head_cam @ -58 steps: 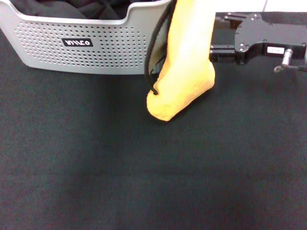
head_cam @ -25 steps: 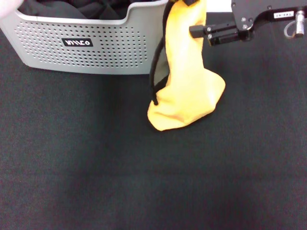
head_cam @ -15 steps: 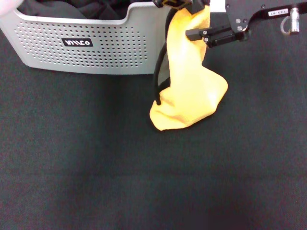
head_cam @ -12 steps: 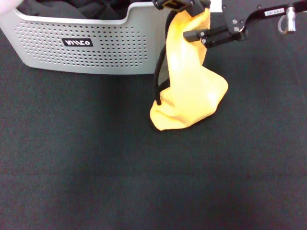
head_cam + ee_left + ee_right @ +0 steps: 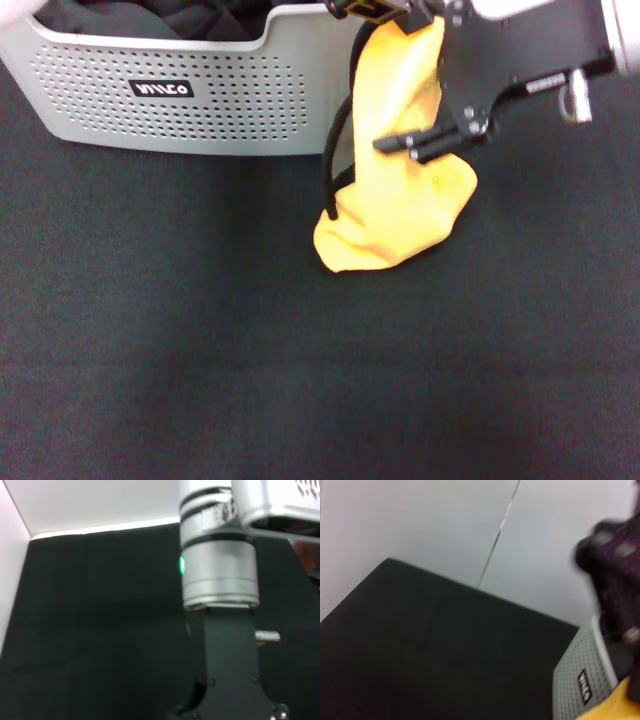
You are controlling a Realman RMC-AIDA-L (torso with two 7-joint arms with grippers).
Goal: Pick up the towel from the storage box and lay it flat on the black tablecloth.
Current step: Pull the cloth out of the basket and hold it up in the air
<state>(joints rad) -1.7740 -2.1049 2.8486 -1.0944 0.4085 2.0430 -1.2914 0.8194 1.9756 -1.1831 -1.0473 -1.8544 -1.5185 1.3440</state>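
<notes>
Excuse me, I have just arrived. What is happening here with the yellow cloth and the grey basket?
The robot is moving a yellow towel out of the grey storage box. The towel hangs from its top corner, held up near the box's right end, and its lower end rests bunched on the black tablecloth. The right gripper reaches in against the hanging towel at mid-height. The towel is not yet laid flat. Dark garments remain in the box.
</notes>
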